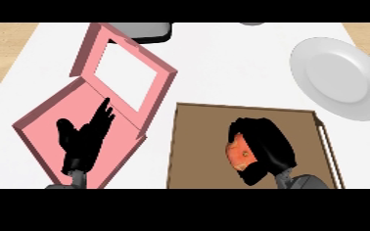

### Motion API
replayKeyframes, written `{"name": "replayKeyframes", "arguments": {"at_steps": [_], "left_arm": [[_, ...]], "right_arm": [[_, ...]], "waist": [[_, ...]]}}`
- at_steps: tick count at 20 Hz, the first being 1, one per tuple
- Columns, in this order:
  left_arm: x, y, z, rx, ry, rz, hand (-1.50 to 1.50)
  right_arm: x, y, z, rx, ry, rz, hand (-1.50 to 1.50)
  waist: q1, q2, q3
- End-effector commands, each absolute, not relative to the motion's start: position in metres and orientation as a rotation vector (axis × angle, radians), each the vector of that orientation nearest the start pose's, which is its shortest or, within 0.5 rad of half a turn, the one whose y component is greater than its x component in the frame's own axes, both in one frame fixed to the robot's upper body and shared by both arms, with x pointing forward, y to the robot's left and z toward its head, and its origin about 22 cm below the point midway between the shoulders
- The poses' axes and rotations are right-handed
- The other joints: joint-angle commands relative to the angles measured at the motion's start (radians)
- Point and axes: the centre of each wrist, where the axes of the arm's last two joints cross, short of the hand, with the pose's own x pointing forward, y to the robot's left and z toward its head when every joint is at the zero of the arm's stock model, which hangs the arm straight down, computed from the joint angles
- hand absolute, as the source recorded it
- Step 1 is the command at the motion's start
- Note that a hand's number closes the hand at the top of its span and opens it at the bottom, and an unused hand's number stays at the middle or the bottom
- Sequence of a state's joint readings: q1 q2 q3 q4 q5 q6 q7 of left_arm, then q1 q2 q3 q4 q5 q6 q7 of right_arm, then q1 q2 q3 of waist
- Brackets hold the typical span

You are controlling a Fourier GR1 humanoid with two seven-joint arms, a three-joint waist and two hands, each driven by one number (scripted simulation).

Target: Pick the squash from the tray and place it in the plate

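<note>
Curled over the orange squash (pixel 239 155), the robot's right black hand (pixel 266 147) sits low in the head view, right of centre, its fingers and thumb wrapped round the vegetable so that only a slice of orange skin shows at the hand's left side. Hand and squash are both inside the flat brown tray (pixel 206 127), a rectangular board with a thin raised rim that fills the lower middle of the view and runs out at the bottom edge. Whether the squash rests on the tray's floor or is lifted just clear of it cannot be told from this angle. A short piece of grey forearm shows below the hand.

Up and to the right, well apart from the tray, lies the round white plate (pixel 334 78), partly cut off by the view's right edge. Nothing lies on the part of it that shows.

At the lower left, the left black hand (pixel 81 138) is open, fingers straight and pointing up and to the right. It shows in front of the pink hinged box (pixel 54 115), a shallow square container whose lid stands open behind it with the white counter showing through its pink frame.

All of this sits on the white counter top (pixel 231 54). At the top edge, just beyond the pink lid, a dark rounded object with a grey top (pixel 148 30) is partly visible; its kind cannot be told.
</note>
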State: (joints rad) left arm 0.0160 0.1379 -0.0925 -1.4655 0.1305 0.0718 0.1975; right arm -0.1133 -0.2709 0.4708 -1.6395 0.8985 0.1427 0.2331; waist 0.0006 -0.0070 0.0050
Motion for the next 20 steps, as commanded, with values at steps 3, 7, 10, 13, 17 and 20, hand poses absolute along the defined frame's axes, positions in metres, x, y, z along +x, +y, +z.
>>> {"name": "replayKeyframes", "arguments": {"at_steps": [3, 7, 10, 13, 17, 20], "left_arm": [[0.23, 0.236, -0.036, 0.003, -1.19, -0.033, 0.0], [0.232, 0.241, -0.034, -0.013, -1.201, -0.025, 0.0], [0.241, 0.236, -0.029, -0.006, -1.194, -0.047, 0.0], [0.233, 0.242, -0.038, -0.024, -1.187, -0.02, 0.0], [0.234, 0.238, -0.033, -0.014, -1.192, -0.027, 0.0], [0.234, 0.25, -0.03, 0.019, -1.193, -0.006, 0.0]], "right_arm": [[0.278, -0.132, 0.04, -0.902, -1.307, 0.852, 1.5], [0.304, -0.119, 0.067, -1.106, -1.316, 0.55, 1.5], [0.315, -0.098, 0.084, -1.237, -1.366, 0.42, 1.5], [0.331, -0.1, 0.092, -1.281, -1.391, 0.255, 1.5], [0.34, -0.105, 0.092, -1.305, -1.384, 0.047, 1.5], [0.34, -0.129, 0.076, -1.347, -1.376, -0.052, 1.5]], "waist": [[0.02, 0.015, -0.006], [0.03, 0.014, -0.006], [0.028, 0.013, -0.006], [0.024, 0.014, -0.005], [0.017, 0.011, -0.005], [0.006, 0.01, -0.004]]}}
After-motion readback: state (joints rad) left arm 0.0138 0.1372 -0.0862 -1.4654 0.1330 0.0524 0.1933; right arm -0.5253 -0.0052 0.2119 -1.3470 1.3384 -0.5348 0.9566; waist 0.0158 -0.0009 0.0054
